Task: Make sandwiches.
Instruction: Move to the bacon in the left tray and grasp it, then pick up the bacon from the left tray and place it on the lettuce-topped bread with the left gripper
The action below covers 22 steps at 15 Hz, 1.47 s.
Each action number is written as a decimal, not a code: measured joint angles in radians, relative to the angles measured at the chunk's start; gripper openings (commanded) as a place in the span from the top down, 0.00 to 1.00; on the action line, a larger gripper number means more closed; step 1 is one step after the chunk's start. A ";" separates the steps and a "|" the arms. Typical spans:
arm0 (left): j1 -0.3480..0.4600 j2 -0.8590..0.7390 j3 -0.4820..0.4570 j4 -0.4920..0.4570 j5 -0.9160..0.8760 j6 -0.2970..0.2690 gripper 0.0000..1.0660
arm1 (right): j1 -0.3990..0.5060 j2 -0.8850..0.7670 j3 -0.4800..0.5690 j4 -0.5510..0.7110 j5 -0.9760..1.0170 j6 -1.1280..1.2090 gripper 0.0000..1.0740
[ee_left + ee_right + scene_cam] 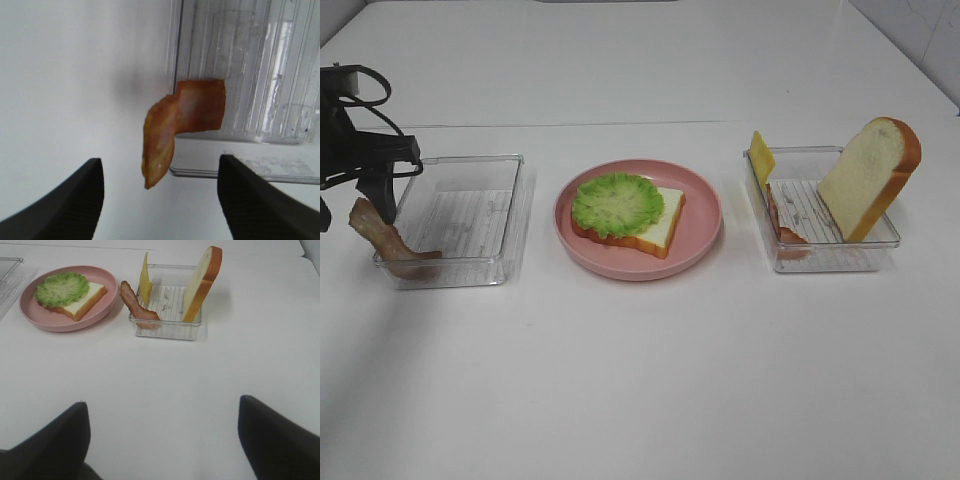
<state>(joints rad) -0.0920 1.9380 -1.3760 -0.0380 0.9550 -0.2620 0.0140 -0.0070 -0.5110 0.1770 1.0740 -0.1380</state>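
Nearest you, the white table [640, 400] is bare from one side edge to the other. Your right gripper [162, 410] hangs over that stretch with its fingers spread wide, gripping nothing.

Beyond it is one row: two clear trays with one pink plate [705, 225] between them, and a strip of bare table on each side of the plate.

There are two bacon strips. The first bacon strip [388, 240] is draped over the near outer corner of the left tray [460, 272], partly outside the rim. Your left gripper [160, 162] is just above it, fingers parted on either side and not touching it. The second bacon strip [136, 304] leans on the inner wall of the right tray [830, 262].

There are two bread slices. The lower bread slice [665, 215] lies flat on the plate under the single lettuce leaf [617, 203]. The upright bread slice [865, 180] leans at the right tray's outer end. One cheese slice [761, 157] stands at that tray's far inner corner.

Behind the row, the table is bare to its far edge.
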 measured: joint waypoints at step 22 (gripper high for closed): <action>0.000 0.038 0.005 -0.091 -0.080 0.050 1.00 | 0.000 0.000 0.000 0.000 0.000 0.000 0.28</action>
<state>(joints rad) -0.0920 1.9760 -1.3710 -0.1290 0.8750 -0.2120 0.0140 -0.0070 -0.5110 0.1770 1.0740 -0.1380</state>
